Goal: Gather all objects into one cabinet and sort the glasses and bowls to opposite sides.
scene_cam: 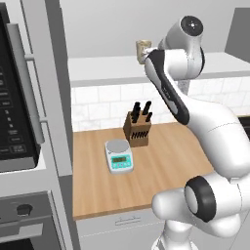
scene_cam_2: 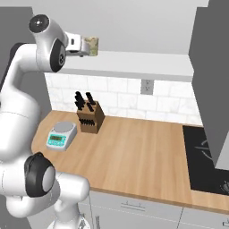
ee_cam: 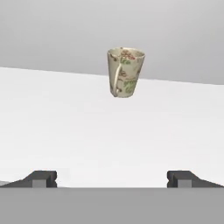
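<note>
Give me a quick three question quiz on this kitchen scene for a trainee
1. True or false: the gripper is closed on the tumbler.
2. Where does the tumbler stand? A) wooden counter B) white cabinet floor C) stovetop
3. What sits just in front of the knife block in the left base view?

Key: 1 false, its jaws stand open and short of the tumbler. 2 B. 3 the kitchen scale.

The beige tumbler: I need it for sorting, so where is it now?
The beige tumbler stands upright on the cabinet's white floor slab, near the pale back wall, straight ahead of the open gripper, above the knife block.
</note>
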{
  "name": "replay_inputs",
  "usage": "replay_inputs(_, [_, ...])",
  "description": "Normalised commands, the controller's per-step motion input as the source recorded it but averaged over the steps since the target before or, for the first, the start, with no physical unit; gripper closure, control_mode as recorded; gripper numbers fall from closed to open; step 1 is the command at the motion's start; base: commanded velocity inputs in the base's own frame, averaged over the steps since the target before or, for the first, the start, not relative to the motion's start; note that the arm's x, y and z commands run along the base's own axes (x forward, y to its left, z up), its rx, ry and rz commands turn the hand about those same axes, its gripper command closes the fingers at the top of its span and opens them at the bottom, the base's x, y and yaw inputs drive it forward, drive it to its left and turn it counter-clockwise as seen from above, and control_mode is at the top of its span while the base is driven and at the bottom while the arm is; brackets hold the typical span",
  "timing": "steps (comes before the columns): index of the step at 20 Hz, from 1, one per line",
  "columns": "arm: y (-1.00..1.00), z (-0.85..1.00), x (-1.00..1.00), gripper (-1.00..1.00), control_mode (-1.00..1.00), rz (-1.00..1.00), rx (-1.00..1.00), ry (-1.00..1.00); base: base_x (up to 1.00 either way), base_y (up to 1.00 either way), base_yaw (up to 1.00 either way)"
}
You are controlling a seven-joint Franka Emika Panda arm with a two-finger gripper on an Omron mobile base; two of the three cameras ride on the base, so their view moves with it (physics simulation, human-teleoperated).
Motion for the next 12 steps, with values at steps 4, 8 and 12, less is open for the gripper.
replay_inputs(4, [0.02,0.07,0.27,-1.00,-1.00,-0.07,0.00,-0.17,0.00,0.00,0.00])
replay_inputs(8, [0.00,0.00,0.18,-1.00,-1.00,-0.08,0.00,-0.11,0.00,0.00,0.00])
replay_inputs(12, [0.00,0.00,0.16,-1.00,-1.00,-0.08,0.00,-0.03,0.00,0.00,0.00])
